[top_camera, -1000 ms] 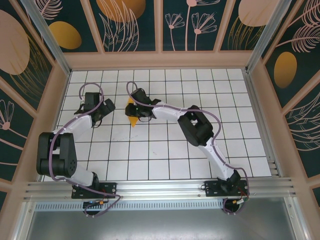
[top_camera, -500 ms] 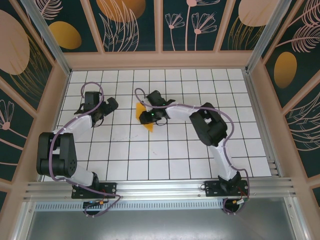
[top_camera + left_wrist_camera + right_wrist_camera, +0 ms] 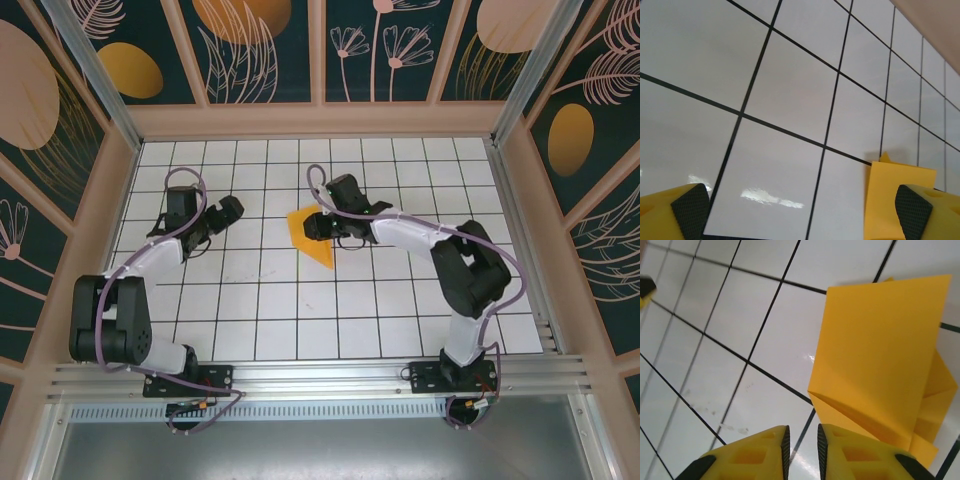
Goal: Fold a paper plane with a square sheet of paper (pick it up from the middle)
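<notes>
Right pincer (image 3: 801, 447) is hovering low over the counter (image 3: 300, 320), pads nearly together with a slim gap and nothing in it. It's sitting right over the paper (image 3: 880, 355).

Paper is lying flat mid-counter, already creased: layered flaps, one diagonal fold line, tapering to a point toward the near side. I'm reading this as mid-fold, not a finished dart yet.

Next move is probably asking for a re-approach onto the middle. The sheet is thin and flat, so the pads are needing a raised flap edge to catch or they'll be skating it across the tile.

Left pincer (image 3: 800, 217) is waiting with pads wide apart, empty, well off to the paper's left. Nothing is lying between them. Only the right arm's own cable is looping close by, and the far wall (image 3: 320, 120) is sitting well back.
</notes>
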Motion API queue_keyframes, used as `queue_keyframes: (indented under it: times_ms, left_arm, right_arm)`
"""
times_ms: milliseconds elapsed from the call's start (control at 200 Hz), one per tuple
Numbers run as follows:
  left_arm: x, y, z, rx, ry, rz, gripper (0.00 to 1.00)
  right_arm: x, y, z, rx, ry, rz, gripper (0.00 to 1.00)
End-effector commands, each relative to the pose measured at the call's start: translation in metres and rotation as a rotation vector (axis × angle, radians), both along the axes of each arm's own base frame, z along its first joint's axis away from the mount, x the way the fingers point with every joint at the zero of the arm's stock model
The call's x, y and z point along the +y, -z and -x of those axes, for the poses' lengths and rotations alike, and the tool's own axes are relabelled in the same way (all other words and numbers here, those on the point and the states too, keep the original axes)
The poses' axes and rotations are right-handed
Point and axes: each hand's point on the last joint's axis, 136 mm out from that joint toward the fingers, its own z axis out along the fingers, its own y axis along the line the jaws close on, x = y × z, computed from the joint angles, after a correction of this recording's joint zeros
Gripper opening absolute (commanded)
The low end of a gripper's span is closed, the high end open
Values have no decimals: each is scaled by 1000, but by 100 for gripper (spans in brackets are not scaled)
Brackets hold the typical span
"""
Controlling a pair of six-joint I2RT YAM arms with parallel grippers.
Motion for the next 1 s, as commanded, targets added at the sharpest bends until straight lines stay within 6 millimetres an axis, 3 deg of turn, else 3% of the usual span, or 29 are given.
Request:
queue_keyframes:
  times_ms: [0, 230, 485, 996]
  left_arm:
    - [-19, -15, 4, -64, 28, 105, 97]
    - [-51, -11, 17, -48, 102, 146, 98]
    - [-82, 0, 27, -14, 174, 208, 97]
    - [-133, 16, 43, 76, 279, 324, 89]
  right_arm:
    - [3, -4, -1, 64, 174, -84, 22]
    - [3, 31, -4, 139, 166, -32, 21]
    - [-11, 50, -17, 172, 201, -27, 21]
    - [-39, 90, -16, 244, 241, -7, 20]
